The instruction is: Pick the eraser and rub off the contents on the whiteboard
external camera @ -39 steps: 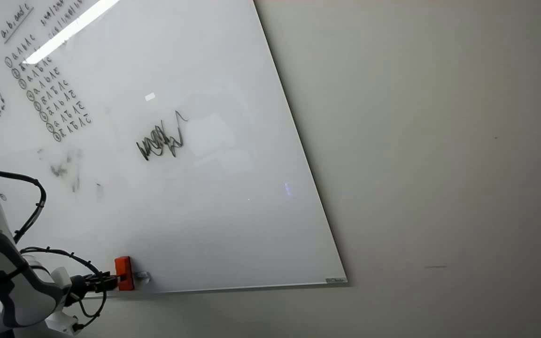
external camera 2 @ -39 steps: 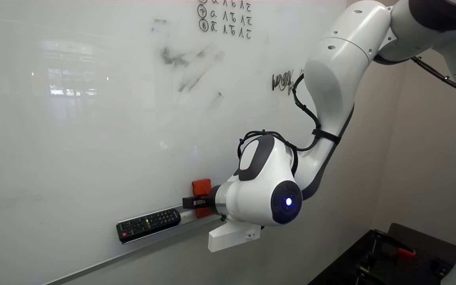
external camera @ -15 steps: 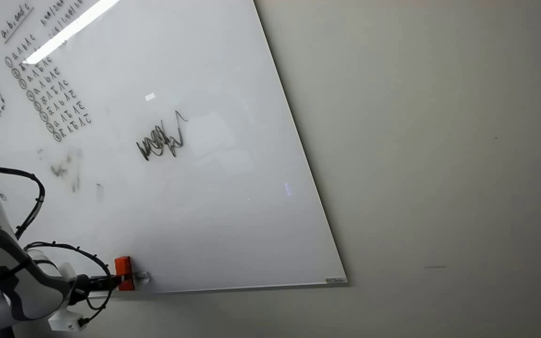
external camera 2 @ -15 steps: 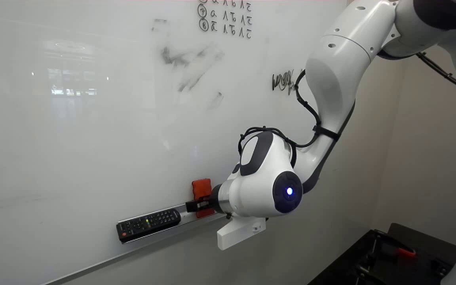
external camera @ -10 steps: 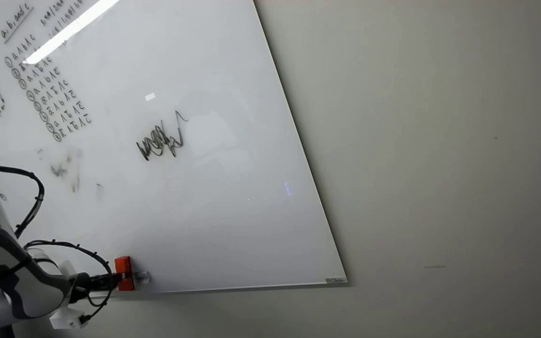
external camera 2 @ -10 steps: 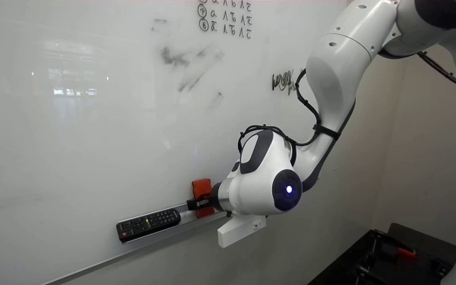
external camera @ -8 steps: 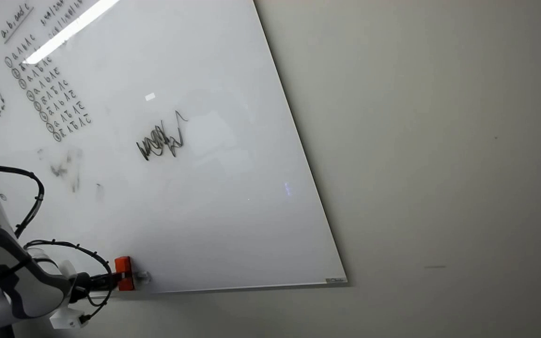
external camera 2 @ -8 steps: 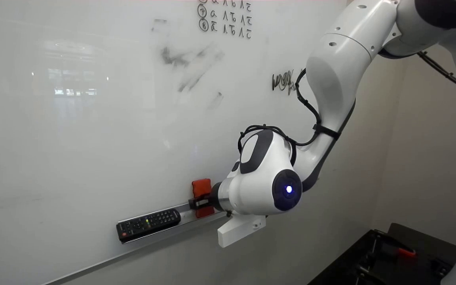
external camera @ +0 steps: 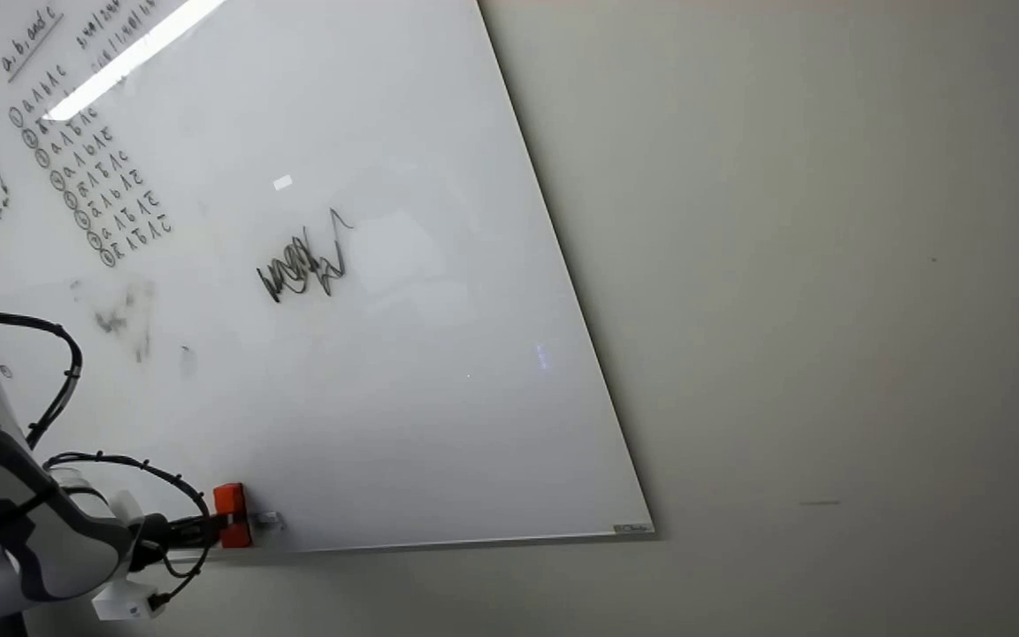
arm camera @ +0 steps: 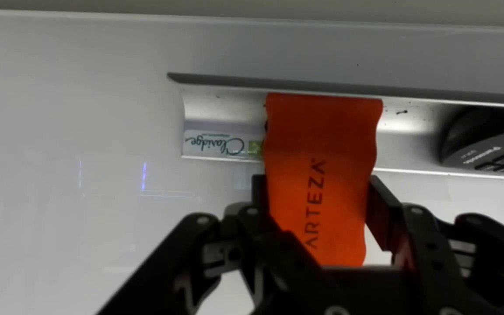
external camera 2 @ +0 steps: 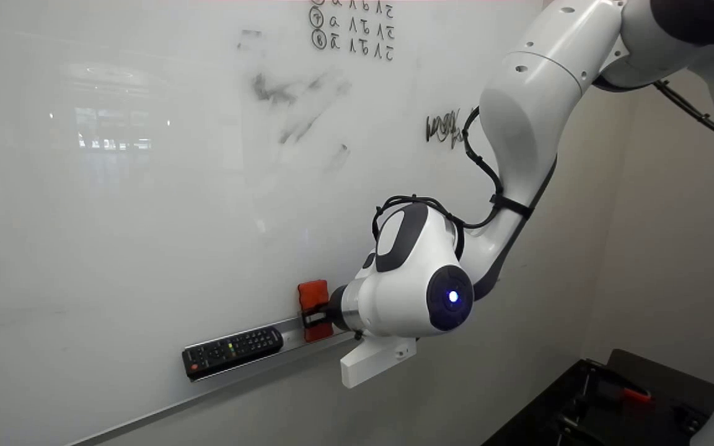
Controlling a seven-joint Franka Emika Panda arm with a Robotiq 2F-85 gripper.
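The eraser (arm camera: 317, 127) stands on end at the tray (arm camera: 223, 105) near the lower edge of the whiteboard (external camera: 430, 398). Over the tray, the gripper (arm camera: 315, 192) is clamped on the eraser, its fingers (arm camera: 385, 210) against the two long sides. The wrist view is upside down, and there the gripper itself hides part of the eraser's end away from the tray. Whether the other end bears on the tray cannot be told. In both exterior views a dark finger crosses the middle of the eraser.

In the tray, apart from the eraser, lies a remote (external camera 2: 233, 353), whole in an exterior view and cut off at the edge of the wrist view. A label (arm camera: 215, 142) on the tray runs up to the eraser; whether it goes on behind cannot be told.

Well above the tray, the black scribble (external camera: 297, 265) shows in full in an exterior view; behind the arm (external camera 2: 521, 118), part of it is lost. Higher above the tray, numbered rows of writing (external camera 2: 357, 31) are cut off at the top. Between them and the tray are grey smudges (external camera 2: 298, 102), too blurred to read. Well below the tray, dark furniture (external camera 2: 623, 427) is cut off at the bottom.
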